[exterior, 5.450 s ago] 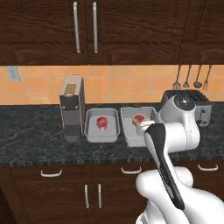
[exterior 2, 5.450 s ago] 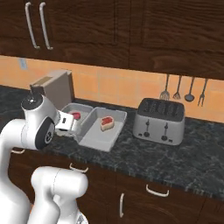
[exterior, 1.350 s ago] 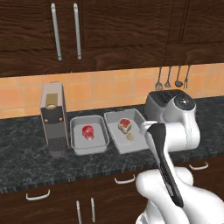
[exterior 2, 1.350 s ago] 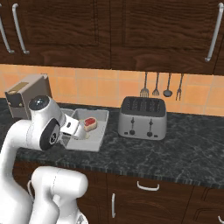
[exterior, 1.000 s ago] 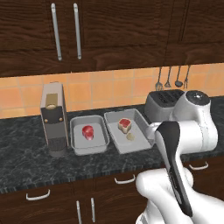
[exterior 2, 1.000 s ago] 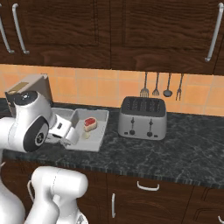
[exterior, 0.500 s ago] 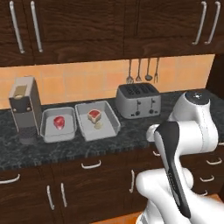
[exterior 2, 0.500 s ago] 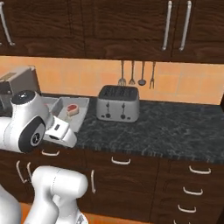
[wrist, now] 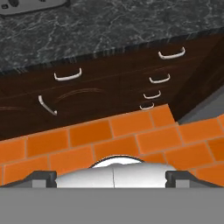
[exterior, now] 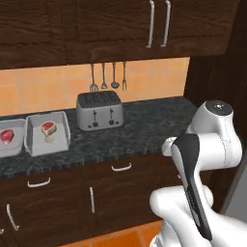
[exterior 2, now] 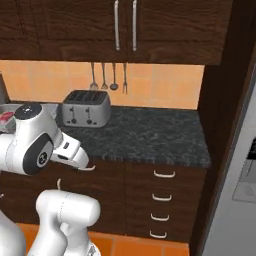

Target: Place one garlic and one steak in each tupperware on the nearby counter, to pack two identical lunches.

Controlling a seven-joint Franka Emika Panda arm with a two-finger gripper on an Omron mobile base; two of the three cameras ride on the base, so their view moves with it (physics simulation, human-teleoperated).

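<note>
Two light-grey tupperware sit at the left end of the dark speckled counter (exterior: 144, 120). The nearer tupperware (exterior: 34, 140) holds a pinkish steak (exterior: 48, 127) with a pale garlic (exterior: 50, 139) beside it. The other tupperware (exterior: 14, 147) is cut by the left edge and holds a deep red steak (exterior: 6, 136). A corner of a tupperware with red meat (exterior 2: 5, 118) peeks out behind the arm. My gripper (wrist: 112, 177) is open and empty, far right of the containers, pointing down at cabinet fronts and floor.
A silver toaster (exterior: 99, 111) stands mid-counter, with utensils (exterior: 108, 75) hanging on the wall behind it. Dark drawers with curved handles (wrist: 68, 76) lie below, over orange floor tiles (wrist: 109, 131). A tall dark panel and a grey fridge (exterior 2: 240, 165) close off the right.
The whole view has shifted: the base has moved right along the counter, so the tupperware and toaster slid to the left. The gripper stays open and empty.
</note>
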